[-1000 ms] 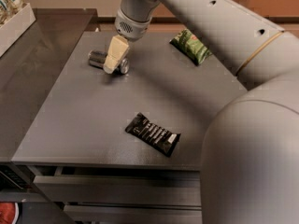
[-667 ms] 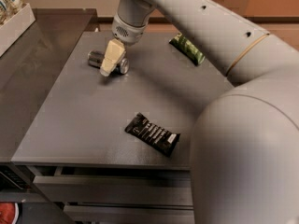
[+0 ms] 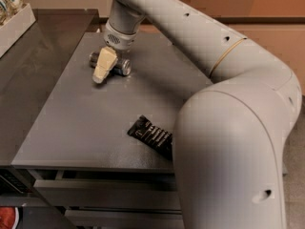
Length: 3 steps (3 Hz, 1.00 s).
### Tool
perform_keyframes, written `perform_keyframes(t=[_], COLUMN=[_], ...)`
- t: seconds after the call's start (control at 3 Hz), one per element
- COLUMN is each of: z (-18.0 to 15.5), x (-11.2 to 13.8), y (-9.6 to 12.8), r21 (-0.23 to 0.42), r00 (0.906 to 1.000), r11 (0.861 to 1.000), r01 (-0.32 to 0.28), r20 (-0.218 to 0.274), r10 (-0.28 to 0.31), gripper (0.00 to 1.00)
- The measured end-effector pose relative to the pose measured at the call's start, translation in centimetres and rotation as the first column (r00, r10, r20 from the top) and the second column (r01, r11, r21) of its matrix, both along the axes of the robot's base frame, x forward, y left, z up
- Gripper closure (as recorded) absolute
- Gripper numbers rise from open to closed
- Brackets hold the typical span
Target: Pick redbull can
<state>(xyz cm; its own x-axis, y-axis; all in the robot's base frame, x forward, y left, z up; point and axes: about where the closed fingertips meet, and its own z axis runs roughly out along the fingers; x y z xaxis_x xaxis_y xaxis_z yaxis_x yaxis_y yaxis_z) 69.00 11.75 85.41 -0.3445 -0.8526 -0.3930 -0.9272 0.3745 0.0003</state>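
Note:
The redbull can (image 3: 123,67) lies on its side at the far left part of the grey table (image 3: 71,128). It is slim and silvery, and both ends show on either side of my gripper. My gripper (image 3: 104,67), cream-coloured, hangs from the white arm right over the middle of the can and covers that part of it. A black flat snack bar wrapper (image 3: 151,133) lies near the table's front edge, partly behind my arm. The green chip bag is hidden behind the arm.
A white tray (image 3: 14,25) with packets stands at the far left on a dark counter (image 3: 33,70) that adjoins the table. My large white arm (image 3: 228,128) fills the right half of the view. Drawers (image 3: 95,194) sit under the table's front edge.
My gripper has shifted a little left and down, from the can's right end to over its middle. The arm swung closer and now hides the green chip bag.

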Motion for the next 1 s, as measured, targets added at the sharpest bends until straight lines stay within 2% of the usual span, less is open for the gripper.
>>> perform_keyframes(t=[0.33, 1.0], z=[-0.92, -1.49], x=[0.4, 0.93], y=[0.9, 1.48], r21=[-0.018, -0.048], r00=[1.0, 0.9999], r11=[1.0, 0.999], r01=[-0.008, -0.01], r20=[-0.006, 0.002], r10=[0.008, 0.011], gripper=[0.0, 0.41])
